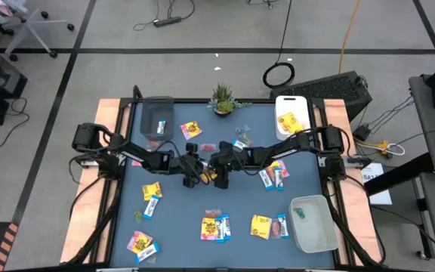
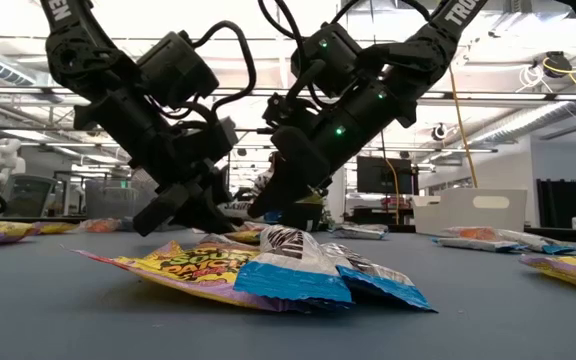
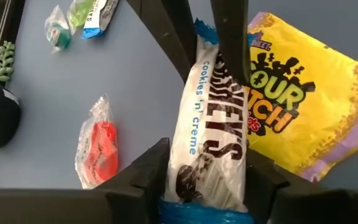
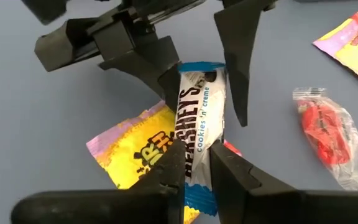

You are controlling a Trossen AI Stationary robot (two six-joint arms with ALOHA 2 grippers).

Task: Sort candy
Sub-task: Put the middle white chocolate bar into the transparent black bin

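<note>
At table centre, both hands meet, right hand (image 4: 196,163) pinching blue-and-white bar (image 4: 199,121) (cookies 'n' creme), left hand (image 3: 207,165) spread around it.

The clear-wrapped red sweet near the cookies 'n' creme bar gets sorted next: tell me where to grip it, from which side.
Grip the red sweet in its clear plastic wrapper across its red lump, from straight above, jaws spanning the narrow width. It lies flat on the grey-blue table, apart from the blue-and-white cookies 'n' creme bar, and its clear ends look too thin to pinch.
</note>
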